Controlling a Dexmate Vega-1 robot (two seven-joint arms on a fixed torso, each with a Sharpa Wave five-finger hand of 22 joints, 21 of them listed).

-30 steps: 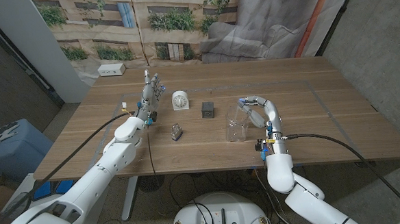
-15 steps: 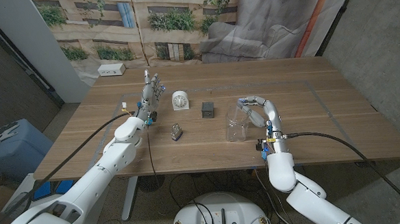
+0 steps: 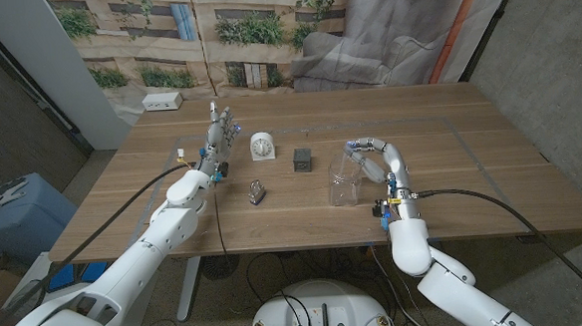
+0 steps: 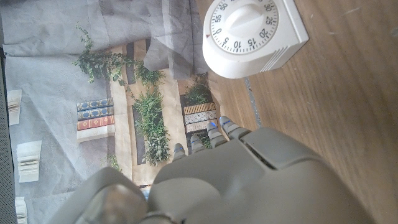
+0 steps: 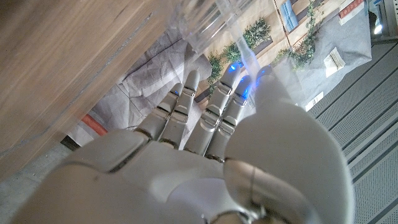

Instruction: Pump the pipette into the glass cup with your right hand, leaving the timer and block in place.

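Observation:
The clear glass cup (image 3: 345,181) stands upright on the wooden table (image 3: 470,144), right of centre. My right hand (image 3: 377,158) hovers at its right rim with fingers curled over the top, pinching a translucent pipette (image 3: 367,164) whose tip points into the cup. In the right wrist view the pipette (image 5: 252,68) runs along the fingers (image 5: 186,106) toward the cup's rim (image 5: 205,15). The white timer (image 3: 261,145) and the dark block (image 3: 302,160) sit left of the cup. My left hand (image 3: 221,133) stands beside the timer (image 4: 252,31), fingers spread and holding nothing.
A small metal clip-like object (image 3: 257,193) lies near the front, between the arms. A white power strip (image 3: 163,102) sits at the table's far left corner. A printed backdrop hangs behind the table.
My right wrist has edged slightly to the right while the hand stays over the cup. The left arm, timer and block have not moved.

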